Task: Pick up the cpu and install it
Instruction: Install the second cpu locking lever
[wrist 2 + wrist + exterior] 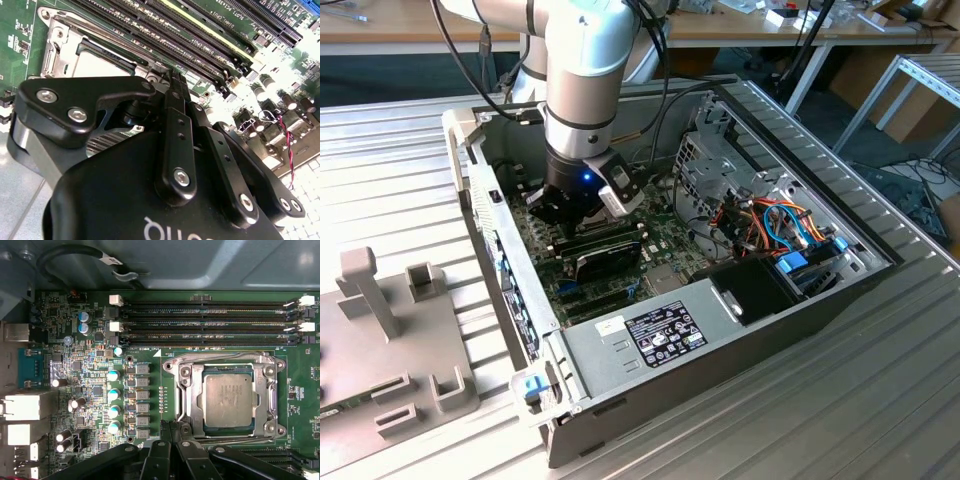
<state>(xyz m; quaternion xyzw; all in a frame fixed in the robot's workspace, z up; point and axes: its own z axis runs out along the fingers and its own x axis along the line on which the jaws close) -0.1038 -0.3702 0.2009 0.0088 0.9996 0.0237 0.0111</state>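
Observation:
The cpu (227, 401), a small square chip with a dull silver-grey top, lies flat in the socket on the green motherboard. A shiny metal retention frame (186, 390) runs around it. In the second wrist view a pale strip of the cpu (97, 65) shows beyond the black gripper body. My gripper (172, 432) hovers just beside the socket's edge, its two black fingers pressed together with nothing between them. The fingertips (172, 82) point down at the board near the socket's corner. In the exterior view the gripper (565, 212) reaches down into the open computer case.
Long black memory slots (210, 322) run beside the socket, and capacitors (114, 400) stand in a row on its other side. A black card (605, 255), a grey power supply (650, 335) and coloured cables (780, 225) crowd the case. A grey fixture (380, 330) sits at the exterior view's left.

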